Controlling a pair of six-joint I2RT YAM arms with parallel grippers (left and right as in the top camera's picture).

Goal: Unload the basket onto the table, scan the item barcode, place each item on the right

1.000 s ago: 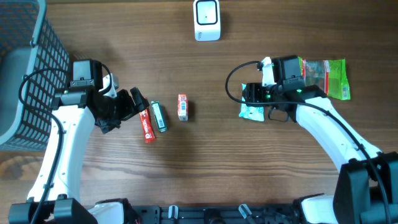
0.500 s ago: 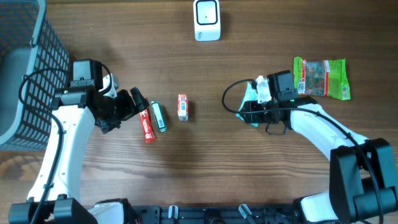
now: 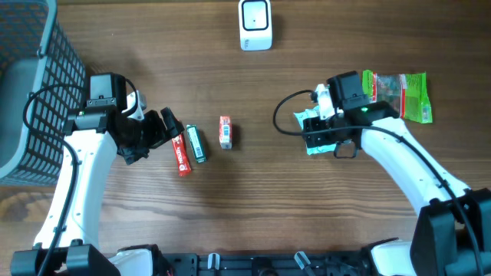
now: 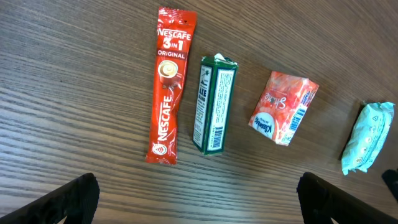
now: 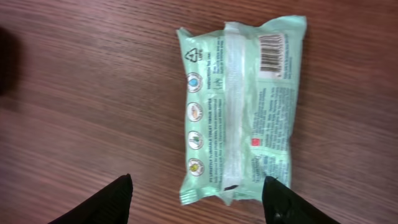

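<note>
Right gripper [image 5: 199, 191] spread open, fingers straddling the near end of the wipes pack [image 5: 239, 106], which lies barcode-up on the table [image 5: 93, 93], unclamped; left gripper [image 4: 196, 190] wide open, low beside sachet [image 4: 169, 87], green box [image 4: 213, 106] and orange pack [image 4: 283, 107]; basket [image 3: 23, 100] far left, grey floor showing; right wrist further up in the overhead view than half a second ago; left arm unmoved.

Left jaws spread wide, right jaws parted
</note>
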